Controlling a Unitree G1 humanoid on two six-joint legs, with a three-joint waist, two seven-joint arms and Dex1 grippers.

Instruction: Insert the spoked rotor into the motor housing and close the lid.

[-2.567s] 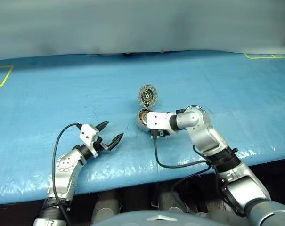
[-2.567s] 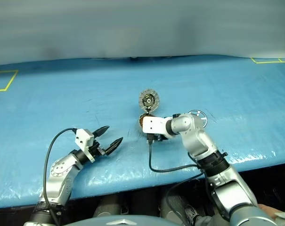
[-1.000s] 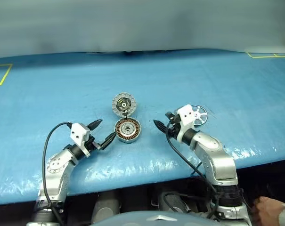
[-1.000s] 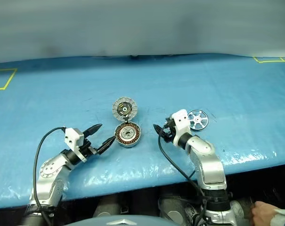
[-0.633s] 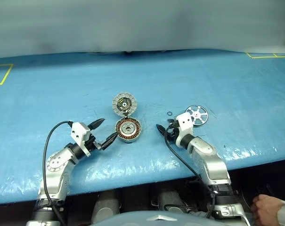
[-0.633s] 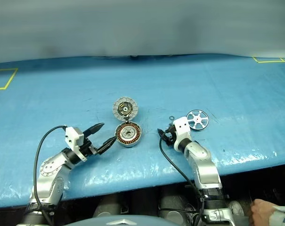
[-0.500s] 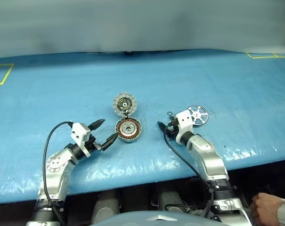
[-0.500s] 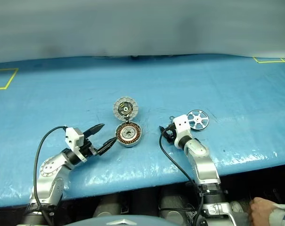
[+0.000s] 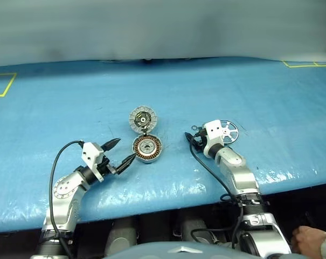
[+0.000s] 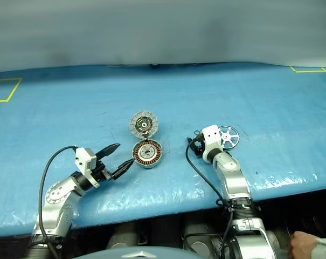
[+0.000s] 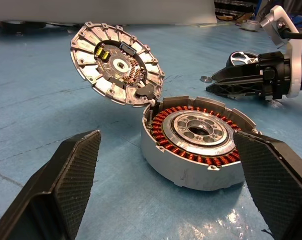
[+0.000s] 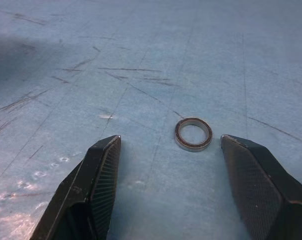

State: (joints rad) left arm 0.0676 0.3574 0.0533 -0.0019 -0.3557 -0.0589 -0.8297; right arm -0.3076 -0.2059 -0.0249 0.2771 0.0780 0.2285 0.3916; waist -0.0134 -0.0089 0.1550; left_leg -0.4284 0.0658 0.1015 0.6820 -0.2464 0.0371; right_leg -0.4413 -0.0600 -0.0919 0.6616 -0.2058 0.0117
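The motor housing lies on the blue table with its copper winding ring showing. Its hinged lid stands open behind it, inner face towards me. My left gripper is open just left of the housing, its fingers pointing towards it without touching. The spoked rotor lies flat to the right, partly behind my right wrist. My right gripper is open and empty, low over the table, with a tiny ring on the table just ahead of its fingertips.
The blue table cover stretches far back to a pale wall. Yellow tape marks sit at the far left and far right corners. The table's front edge runs close below both arms. A person's hand shows at the lower right.
My right gripper has left the housing, moved forward and to the right, tipped down, and now sits by the tiny ring. The left gripper has stayed open beside the housing.
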